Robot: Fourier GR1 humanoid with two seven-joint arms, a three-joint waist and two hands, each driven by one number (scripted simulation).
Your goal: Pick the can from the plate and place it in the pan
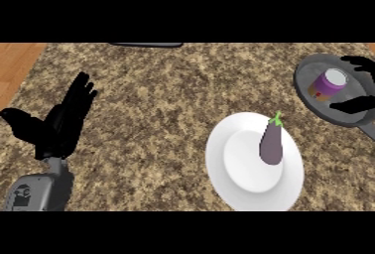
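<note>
The purple can with a white lid lies tilted inside the dark grey pan at the far right. My right hand shows at the right edge. Its fingers reach over the pan above the can, and its thumb lies below the can. They are spread apart and none of them curls round the can. The white plate sits at the lower middle right and holds only a purple eggplant. My left hand rests open at the left, fingers up, far from both.
The speckled brown counter fills the view. A wooden strip shows at the upper left. The edge of a dark object is at the top middle. The pan's handle runs off the right edge.
</note>
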